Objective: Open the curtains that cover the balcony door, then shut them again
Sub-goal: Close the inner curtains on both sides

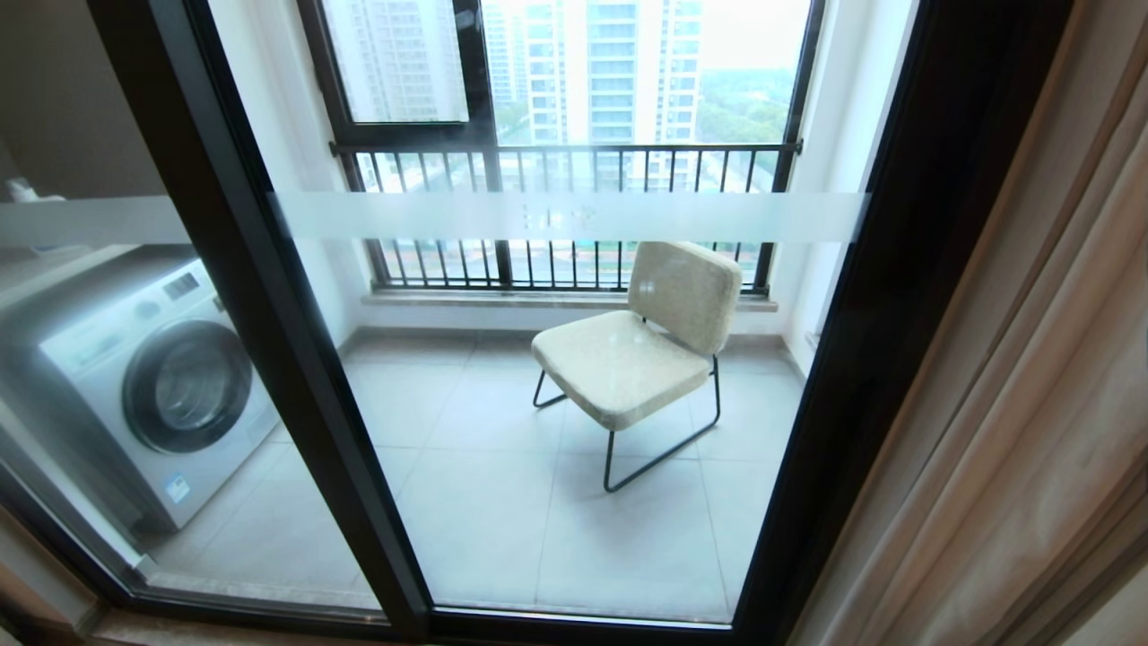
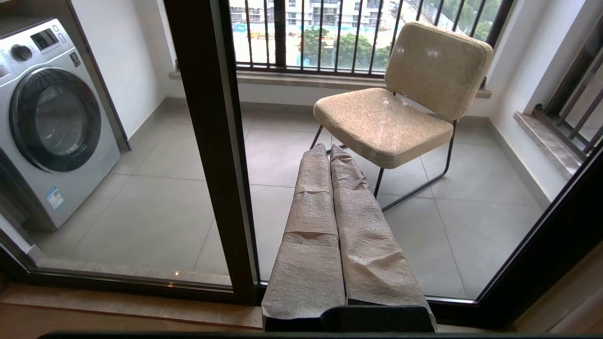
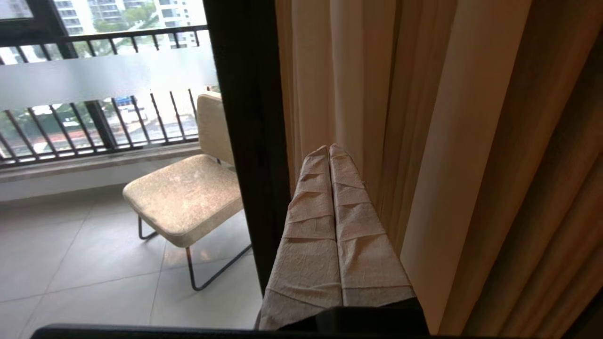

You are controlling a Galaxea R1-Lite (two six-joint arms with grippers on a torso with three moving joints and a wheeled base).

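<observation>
The curtains (image 3: 424,117) hung gathered in tall vertical pleats at the right edge of the balcony door (image 1: 556,404), just ahead of the right gripper (image 3: 328,149), jaws pressed shut and empty; the left gripper (image 2: 328,149), likewise shut, faced bare glass.

The curtains (image 1: 1013,422) are beige-cream — plain, in long vertical pleats. The balcony door (image 1: 269,296) has black frames and a frosted white band; the chair (image 1: 641,345) is speckled cream.
</observation>
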